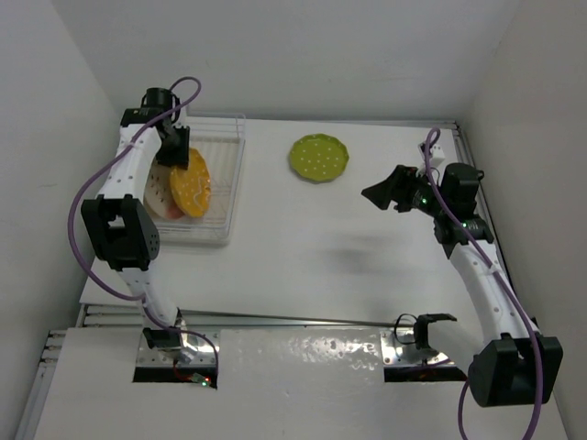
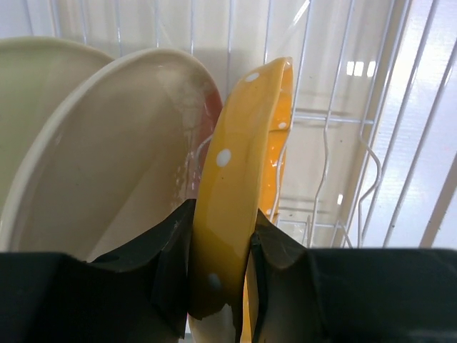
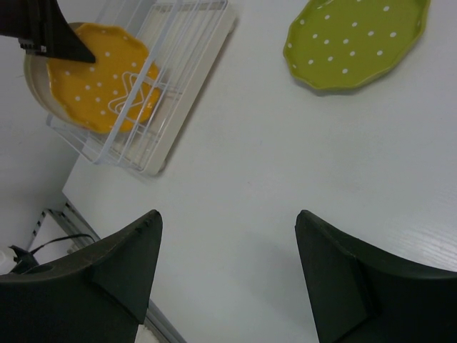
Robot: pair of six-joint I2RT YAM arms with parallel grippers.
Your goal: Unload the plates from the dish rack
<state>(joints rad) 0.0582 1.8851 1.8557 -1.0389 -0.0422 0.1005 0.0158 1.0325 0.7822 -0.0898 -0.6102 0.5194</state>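
top external view: the dish rack [image 1: 209, 188] is seen at the table's [image 1: 321, 247] far left corner, close to the walls, with bare tabletop to its right. the orange plate [image 2: 239, 193], on edge in the rack beside cream plates [image 2: 114, 171], is pinched at its rim by the left gripper [image 2: 221, 279]. the right gripper [image 3: 227, 275] is held wide and empty above the table, near the lime green plate [image 1: 319, 158] lying flat.

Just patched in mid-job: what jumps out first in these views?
The left gripper is clamped on the rim of the orange dotted plate, which stands on edge in the dish rack at the table's far left. The lime green plate lies flat on the table, with the open right gripper above bare tabletop.
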